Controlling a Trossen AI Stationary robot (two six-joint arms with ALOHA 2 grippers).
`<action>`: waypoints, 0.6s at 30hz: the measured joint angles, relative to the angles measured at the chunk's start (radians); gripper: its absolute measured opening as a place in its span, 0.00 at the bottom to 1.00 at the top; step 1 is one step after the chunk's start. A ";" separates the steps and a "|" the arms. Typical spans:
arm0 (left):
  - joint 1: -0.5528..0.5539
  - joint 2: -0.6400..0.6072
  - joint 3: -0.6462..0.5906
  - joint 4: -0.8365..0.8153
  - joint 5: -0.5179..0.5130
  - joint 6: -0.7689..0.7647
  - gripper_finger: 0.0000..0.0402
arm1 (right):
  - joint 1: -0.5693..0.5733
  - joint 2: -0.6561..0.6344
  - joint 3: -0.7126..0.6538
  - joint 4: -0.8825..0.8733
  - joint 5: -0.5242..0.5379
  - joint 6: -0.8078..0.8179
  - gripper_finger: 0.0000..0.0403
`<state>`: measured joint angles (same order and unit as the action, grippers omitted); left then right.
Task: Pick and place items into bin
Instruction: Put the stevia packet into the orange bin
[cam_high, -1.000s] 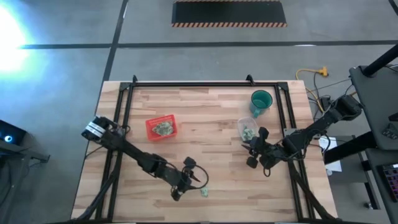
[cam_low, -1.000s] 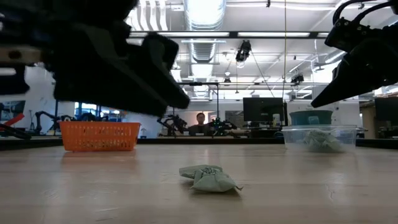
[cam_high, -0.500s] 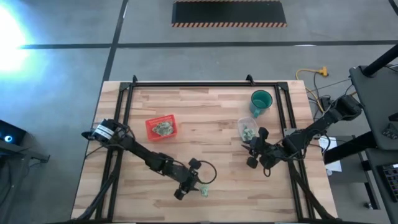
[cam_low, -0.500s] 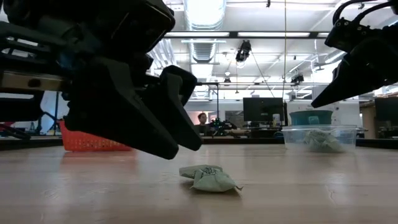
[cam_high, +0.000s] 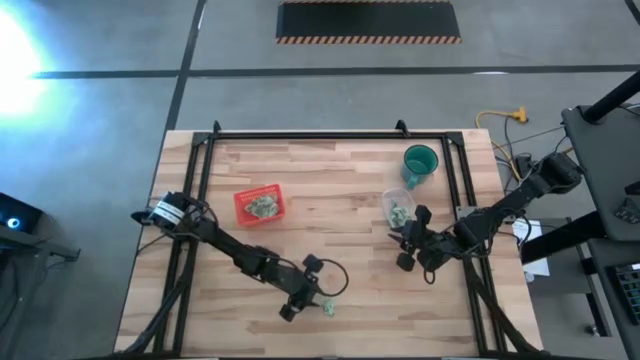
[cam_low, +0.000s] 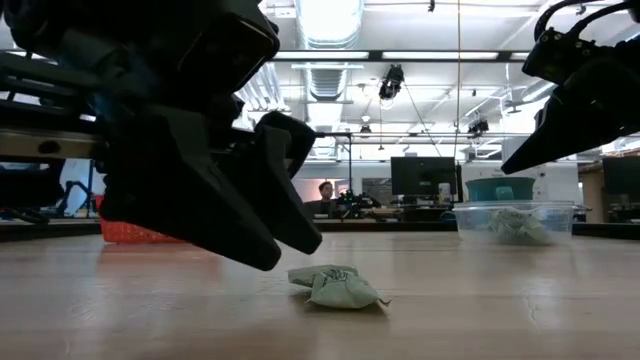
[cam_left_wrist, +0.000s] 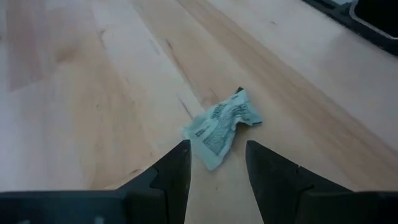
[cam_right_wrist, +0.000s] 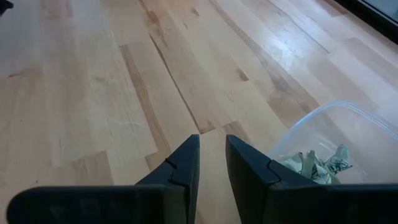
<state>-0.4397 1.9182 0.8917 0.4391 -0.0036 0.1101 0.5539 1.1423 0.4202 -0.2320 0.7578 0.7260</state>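
Since a second ago the left gripper (cam_high: 309, 303) has advanced and dropped toward the crumpled green-and-white item (cam_high: 328, 309) lying on the pale wood-grain table (cam_high: 350, 190); its jaws stand apart, the item just ahead. The right gripper (cam_high: 404, 245), jaws narrowly apart, hovers unmoved beside the clear plastic tub (cam_high: 399, 207).

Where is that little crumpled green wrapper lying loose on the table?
In the high view the wrapper lies alone near the table's front edge, just ahead of the left gripper, whose open fingers point at it.
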 joint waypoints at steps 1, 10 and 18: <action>0.000 0.000 0.000 0.000 -0.008 0.000 0.34 | 0.000 0.000 0.000 0.000 0.000 0.000 0.17; 0.001 0.000 0.000 -0.003 -0.034 0.001 0.34 | 0.000 0.000 0.000 0.003 -0.001 -0.004 0.17; 0.001 0.000 0.001 -0.001 -0.034 0.005 0.34 | 0.000 0.000 0.000 0.003 -0.002 -0.004 0.17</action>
<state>-0.4385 1.9182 0.8928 0.4381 -0.0380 0.1151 0.5538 1.1427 0.4202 -0.2287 0.7558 0.7223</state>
